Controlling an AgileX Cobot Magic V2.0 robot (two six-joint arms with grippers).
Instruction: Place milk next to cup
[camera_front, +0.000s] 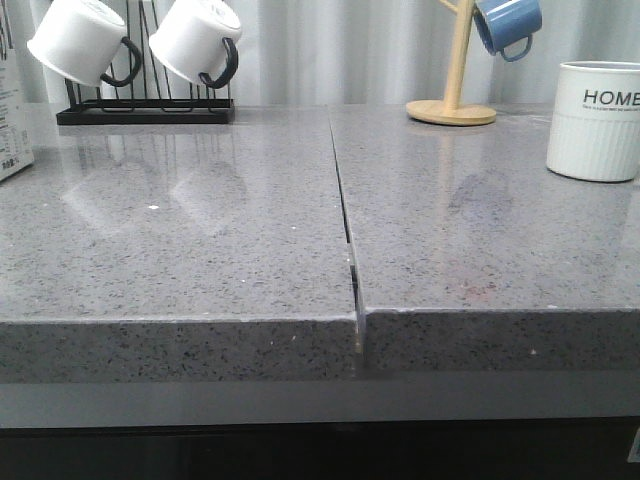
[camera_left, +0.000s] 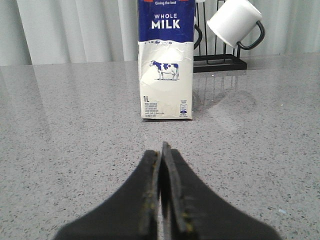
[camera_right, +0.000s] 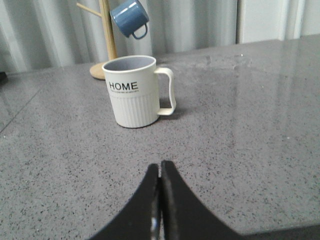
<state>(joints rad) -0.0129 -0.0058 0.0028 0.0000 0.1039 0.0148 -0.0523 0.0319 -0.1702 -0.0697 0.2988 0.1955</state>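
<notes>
While both arms wait low over the grey speckled stone desk (camera_front: 200, 230), things look like this:
Milk: tall carton with a blue top and white body with a cow (camera_left: 166, 59) stands upright at the desk's far left, near the black wire rack (camera_front: 145, 108) holding 2 white mugs with black handles (camera_front: 140, 40).
Cup: big white ribbed "HOME" mug (camera_right: 136, 91) stands at the far right, well apart from the milk, near the wooden mug tree (camera_front: 455, 75) with 1 blue mug (camera_front: 507, 24).
Left end effector (camera_left: 161, 162): fingers pressed together, holding nothing, pointing at the milk.
Right end effector (camera_right: 160, 172): fingers pressed together, holding nothing, pointing at the cup.

Black, tapering fingers on left gripper (camera_left: 161, 165) and right gripper (camera_right: 160, 175), apparently matte.
</notes>
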